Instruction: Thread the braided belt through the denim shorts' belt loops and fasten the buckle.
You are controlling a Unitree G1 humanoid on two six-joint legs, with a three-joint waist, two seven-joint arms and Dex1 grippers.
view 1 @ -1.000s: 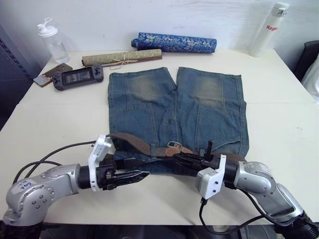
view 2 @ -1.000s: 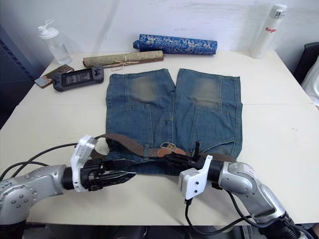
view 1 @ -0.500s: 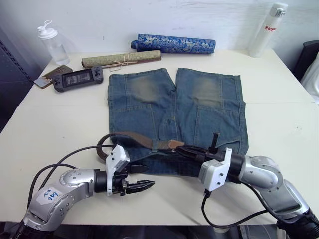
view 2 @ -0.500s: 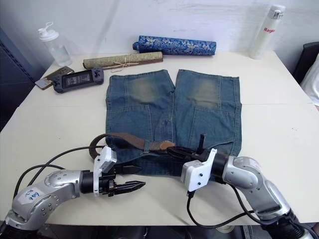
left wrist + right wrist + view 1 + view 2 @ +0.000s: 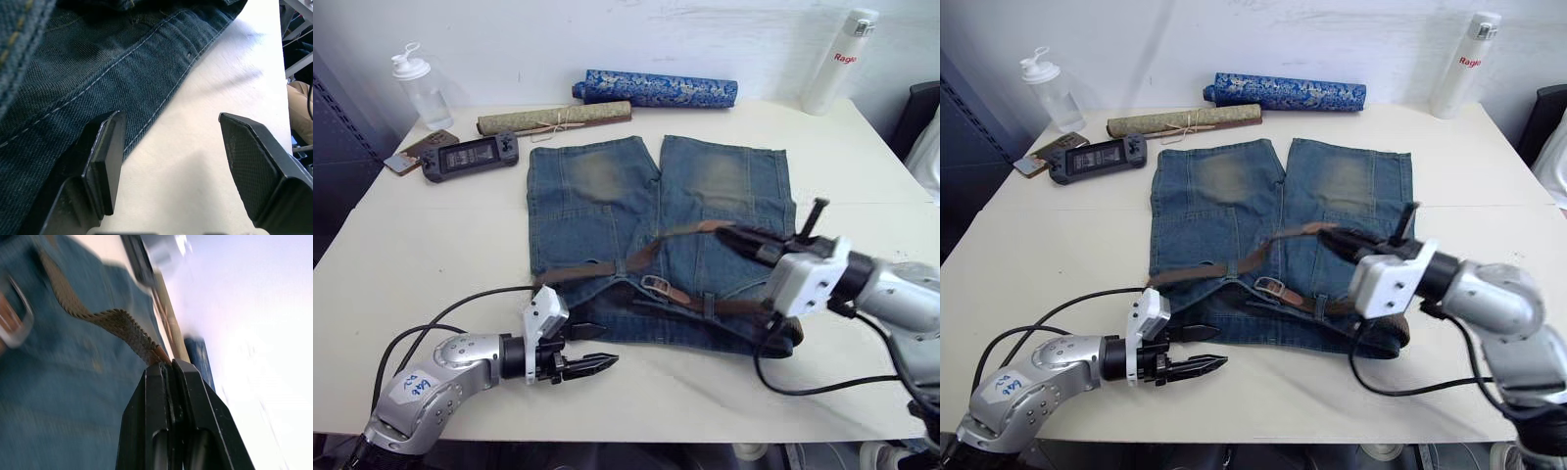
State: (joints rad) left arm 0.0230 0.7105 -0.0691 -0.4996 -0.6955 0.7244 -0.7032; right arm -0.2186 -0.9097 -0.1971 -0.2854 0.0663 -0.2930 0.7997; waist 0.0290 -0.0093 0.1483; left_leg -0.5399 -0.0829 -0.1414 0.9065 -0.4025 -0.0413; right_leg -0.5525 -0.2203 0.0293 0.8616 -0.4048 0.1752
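Left eye view: the denim shorts [image 5: 658,235] are lying flat on the white table [image 5: 431,245], waistband toward the robot. The braided belt [image 5: 607,269] is being lifted off the cloth at its tip by the right gripper [image 5: 736,236], whose fingers are clenched on the reddish-brown end above the shorts' right leg. From there the strap is running down and left to the waistband's left part. The buckle [image 5: 656,285] is resting on the waistband near the middle, and the belt's other stretch is being held under the belt loops [image 5: 709,305] to the right of it. The left gripper [image 5: 592,364] is being kept low over the table, just in front of the waistband's near edge, fingers parted with nothing between them.

Right eye view: a blue patterned roll [image 5: 1285,93], a tan rolled mat [image 5: 1185,120], a handheld game console [image 5: 1097,157], a clear bottle [image 5: 1050,86] and a white bottle [image 5: 1464,61] are standing or lying along the far side.

Left wrist view: the two pads [image 5: 105,161] are spread apart, one touching the denim hem, the other over bare table.

Right wrist view: the fingertips [image 5: 168,382] are pressed together on the belt's leather tip, the woven strap trailing away toward the waistband's left part.
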